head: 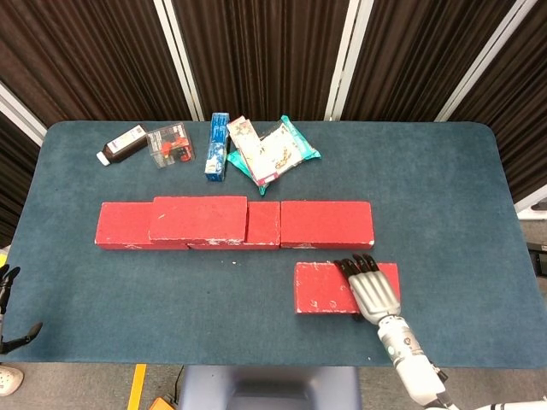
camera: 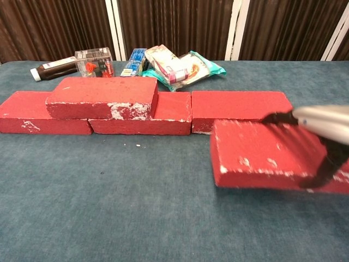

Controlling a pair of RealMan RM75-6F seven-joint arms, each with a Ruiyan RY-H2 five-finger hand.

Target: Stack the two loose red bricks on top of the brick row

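Three red bricks lie end to end in a row across the middle of the table. A fourth red brick lies on top of the row, over its left and middle bricks. My right hand grips the right part of the loose red brick, fingers over its top and thumb down its near face. The chest view shows that brick raised off the cloth, just in front of the row's right brick. Only dark fingers of my left hand show at the left edge, apart and holding nothing.
Along the table's far side lie a dark bottle, a clear box, a blue carton and snack packets. Blue cloth covers the table.
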